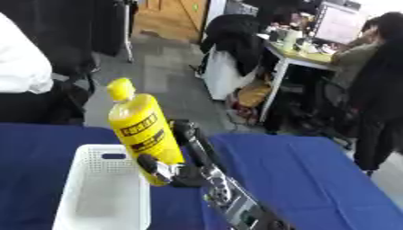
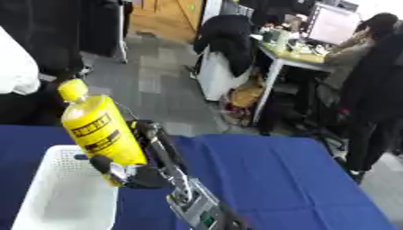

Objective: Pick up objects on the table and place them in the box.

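Here the right hand (image 1: 169, 173) has its fingers curled round the lower part of a yellow bottle (image 1: 143, 128), holding it in the air just beside the right rim of the white box (image 1: 78, 188), which sits near the surface's left edge. The bottle is clearly tilted, cap leaning left, so the box lies left and below. Its dark label band carries writing I cannot read. The left hand is unseen.

Right hand (image 2: 138, 168) grips yellow bottle (image 2: 98, 128) beside white basket (image 2: 47, 202).
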Action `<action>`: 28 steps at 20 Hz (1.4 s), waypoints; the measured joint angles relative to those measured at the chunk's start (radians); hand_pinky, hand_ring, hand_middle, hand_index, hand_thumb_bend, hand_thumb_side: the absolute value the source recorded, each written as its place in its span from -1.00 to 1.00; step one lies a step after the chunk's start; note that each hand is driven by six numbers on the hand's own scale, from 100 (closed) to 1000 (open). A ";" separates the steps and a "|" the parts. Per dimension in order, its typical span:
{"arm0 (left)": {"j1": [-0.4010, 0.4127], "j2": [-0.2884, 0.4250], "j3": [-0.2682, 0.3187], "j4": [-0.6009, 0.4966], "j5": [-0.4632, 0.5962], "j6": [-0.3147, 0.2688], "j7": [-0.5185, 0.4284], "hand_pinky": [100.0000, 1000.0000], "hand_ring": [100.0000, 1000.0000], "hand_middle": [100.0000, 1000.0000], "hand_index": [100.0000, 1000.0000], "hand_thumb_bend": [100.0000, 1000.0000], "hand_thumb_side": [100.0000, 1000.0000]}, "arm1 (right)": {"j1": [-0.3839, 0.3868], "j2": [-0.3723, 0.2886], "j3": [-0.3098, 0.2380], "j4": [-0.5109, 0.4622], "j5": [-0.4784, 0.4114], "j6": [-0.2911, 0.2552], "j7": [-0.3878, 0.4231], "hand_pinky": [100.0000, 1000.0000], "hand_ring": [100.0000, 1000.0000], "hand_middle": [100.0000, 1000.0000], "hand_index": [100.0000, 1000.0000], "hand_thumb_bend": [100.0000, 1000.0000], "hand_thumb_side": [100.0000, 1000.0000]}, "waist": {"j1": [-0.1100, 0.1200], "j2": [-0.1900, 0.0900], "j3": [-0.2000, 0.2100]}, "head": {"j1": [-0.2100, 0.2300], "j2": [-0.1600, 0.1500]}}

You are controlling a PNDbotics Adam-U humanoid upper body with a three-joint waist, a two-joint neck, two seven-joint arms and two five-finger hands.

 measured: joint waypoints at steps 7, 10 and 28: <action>-0.018 -0.010 0.000 0.000 0.010 0.010 0.003 0.20 0.12 0.59 0.63 -0.68 0.64 | 0.060 -0.080 -0.005 -0.048 -0.019 -0.009 -0.021 -1.00 -1.00 -1.00 -0.66 -0.95 0.25 | -0.016 0.013 0.023 | -0.008 -0.019; -0.031 -0.014 0.000 0.000 0.016 0.013 0.004 0.20 0.12 0.59 0.63 -0.67 0.64 | 0.065 -0.108 -0.009 -0.076 -0.033 -0.002 -0.027 -1.00 -1.00 -1.00 -0.66 -0.94 0.25 | -0.022 0.020 0.041 | -0.007 -0.019; -0.069 -0.044 0.000 0.000 0.026 0.040 0.012 0.20 0.12 0.59 0.63 -0.66 0.65 | 0.068 -0.136 -0.017 -0.105 -0.026 0.071 -0.090 -1.00 -1.00 -1.00 -0.70 -0.67 0.24 | -0.054 0.036 0.092 | -0.009 -0.017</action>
